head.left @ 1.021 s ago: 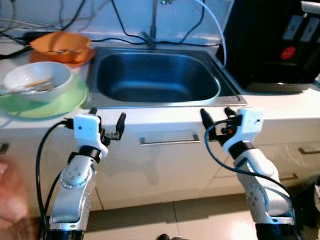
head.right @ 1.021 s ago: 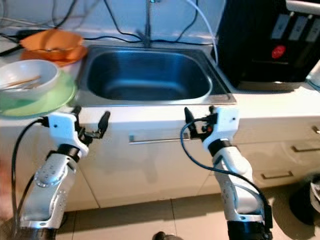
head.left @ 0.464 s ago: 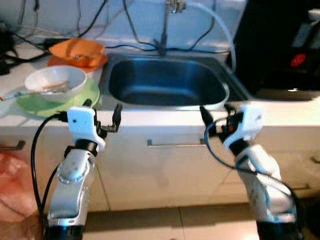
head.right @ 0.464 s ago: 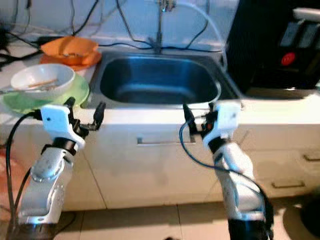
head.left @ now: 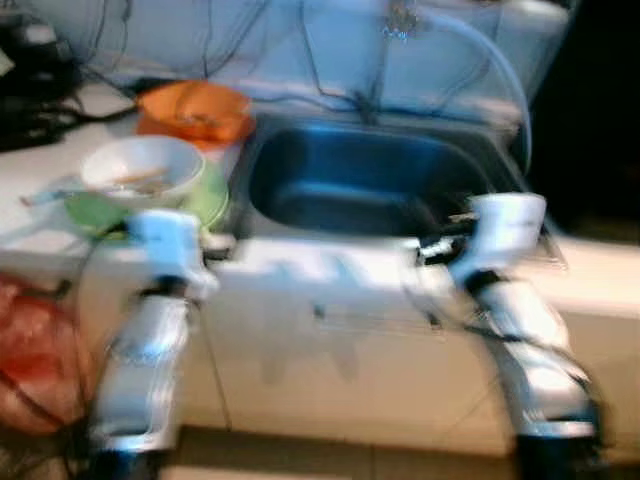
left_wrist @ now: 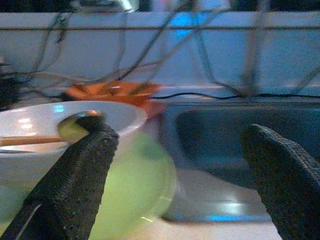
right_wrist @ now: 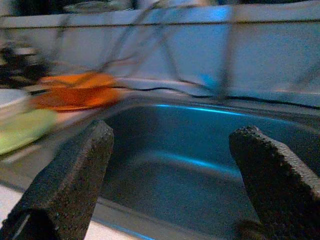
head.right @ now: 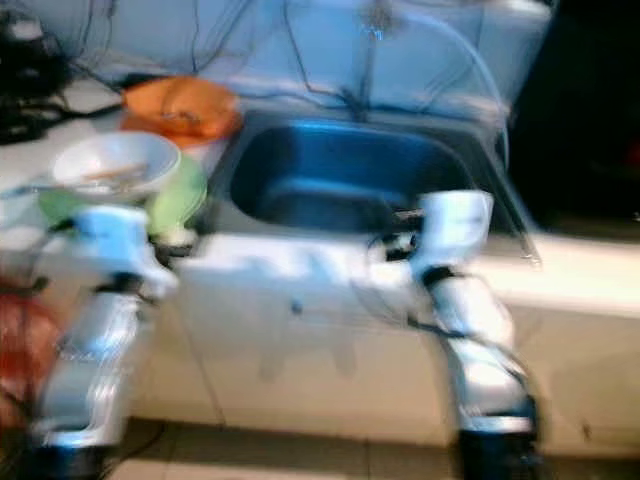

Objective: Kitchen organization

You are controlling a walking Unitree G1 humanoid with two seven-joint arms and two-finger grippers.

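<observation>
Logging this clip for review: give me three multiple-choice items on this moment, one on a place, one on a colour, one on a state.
1. Where does the white bowl sit?
A. on the green plate
B. in the sink
C. on the floor

2. What colour is the dish behind the bowl?
A. blue
B. orange
C. black

3. How are the left hand's fingers?
A. shut on a spoon
B. shut on the bowl
C. apart, holding nothing

Answers: 1 A, the green rim shows under the bowl; 2 B, it is orange in the eye and wrist views; 3 C, the left wrist view shows a wide gap between the fingers.
</observation>
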